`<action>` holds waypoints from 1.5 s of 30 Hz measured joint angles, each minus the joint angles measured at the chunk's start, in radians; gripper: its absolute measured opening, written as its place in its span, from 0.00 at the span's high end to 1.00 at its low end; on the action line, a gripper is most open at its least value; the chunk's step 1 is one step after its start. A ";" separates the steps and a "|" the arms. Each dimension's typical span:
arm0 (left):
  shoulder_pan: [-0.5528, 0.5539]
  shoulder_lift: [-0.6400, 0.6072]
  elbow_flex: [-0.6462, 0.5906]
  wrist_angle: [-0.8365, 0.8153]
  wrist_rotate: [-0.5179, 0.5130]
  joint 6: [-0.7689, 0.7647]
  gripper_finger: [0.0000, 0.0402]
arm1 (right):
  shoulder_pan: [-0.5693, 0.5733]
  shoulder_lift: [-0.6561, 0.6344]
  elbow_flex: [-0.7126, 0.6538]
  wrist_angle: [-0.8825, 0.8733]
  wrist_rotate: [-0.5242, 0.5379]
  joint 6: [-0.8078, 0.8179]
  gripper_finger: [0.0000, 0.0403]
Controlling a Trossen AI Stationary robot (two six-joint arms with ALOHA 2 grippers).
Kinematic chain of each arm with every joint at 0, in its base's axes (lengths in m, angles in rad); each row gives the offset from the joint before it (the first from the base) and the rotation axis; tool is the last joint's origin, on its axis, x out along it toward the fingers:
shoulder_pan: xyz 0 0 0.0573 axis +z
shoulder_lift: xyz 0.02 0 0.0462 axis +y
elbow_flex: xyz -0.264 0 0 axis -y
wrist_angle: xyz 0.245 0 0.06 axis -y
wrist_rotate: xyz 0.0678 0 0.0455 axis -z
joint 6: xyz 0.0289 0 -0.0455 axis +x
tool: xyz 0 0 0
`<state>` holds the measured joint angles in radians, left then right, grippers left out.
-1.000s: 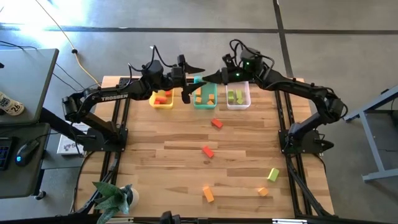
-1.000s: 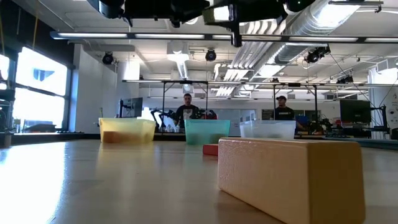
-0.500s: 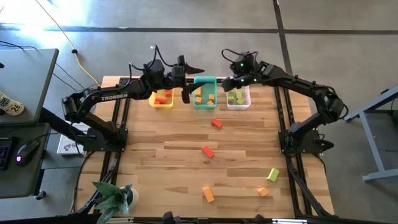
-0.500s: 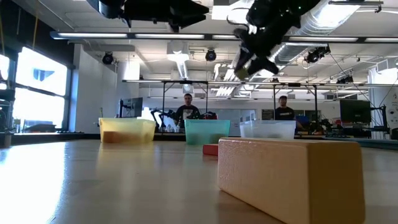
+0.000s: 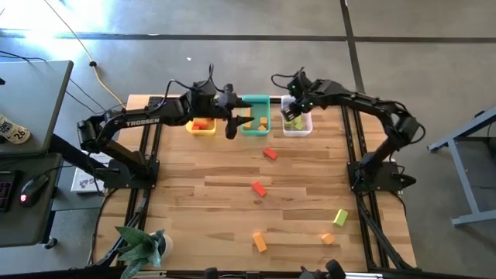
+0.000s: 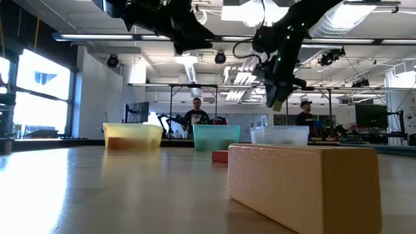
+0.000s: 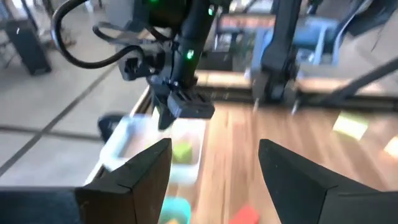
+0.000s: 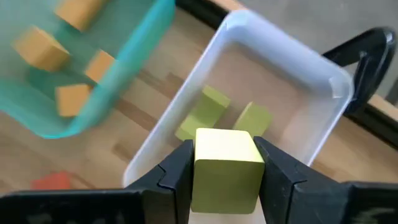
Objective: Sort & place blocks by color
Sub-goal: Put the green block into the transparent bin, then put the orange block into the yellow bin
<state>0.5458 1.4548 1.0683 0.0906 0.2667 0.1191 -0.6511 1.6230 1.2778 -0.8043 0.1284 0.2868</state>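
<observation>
Your right gripper (image 8: 225, 186) is hanging over clear bin (image 8: 323, 74) at table's 12 o'clock edge, fingers clamping light green block (image 8: 225, 167). Two more green blocks (image 8: 252, 118) are lying in that bin. Your left gripper (image 5: 231, 124) is hovering between yellow bin (image 5: 200, 129) and teal bin (image 5: 254, 124), fingers (image 7: 298, 180) standing apart, gripping nothing. Loose red, orange and green blocks (image 5: 259, 188) are lying toward 6 o'clock.

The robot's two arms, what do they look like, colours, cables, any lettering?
Both arms are matte black with chunky jointed links. The left arm has white TROSSEN lettering on its forearm, and loose black cables loop above both wrists. The left gripper has two broad, wedge-shaped black fingers. The right gripper has black fingers with angular inner pads, and the left wrist view shows small green lights glowing on the right wrist.
</observation>
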 joint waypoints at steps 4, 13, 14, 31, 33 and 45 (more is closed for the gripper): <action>-0.021 0.000 0.000 -0.097 -0.076 0.045 0.43 | 0.005 0.060 0.000 -0.026 0.031 0.004 0.71; -0.052 0.000 0.000 -0.214 -0.130 0.049 0.43 | 0.005 0.126 0.000 -0.049 0.034 0.006 0.52; -0.055 0.000 0.000 -0.220 -0.130 0.049 0.43 | 0.005 0.126 0.000 -0.052 0.033 0.016 0.50; -0.064 0.000 0.000 -0.263 -0.132 0.049 0.43 | 0.144 0.008 0.000 -0.193 -0.087 0.340 0.44; -0.064 0.000 0.000 -0.263 -0.132 0.049 0.43 | 0.187 -0.013 0.000 -0.205 -0.078 0.395 0.44; -0.065 0.000 0.000 -0.300 -0.130 0.049 0.43 | 0.425 -0.042 0.000 -0.263 -0.005 0.669 0.44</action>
<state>0.4806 1.4548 1.0683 -0.2096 0.1369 0.1684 -0.2258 1.5810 1.2778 -1.0676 0.1234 0.9560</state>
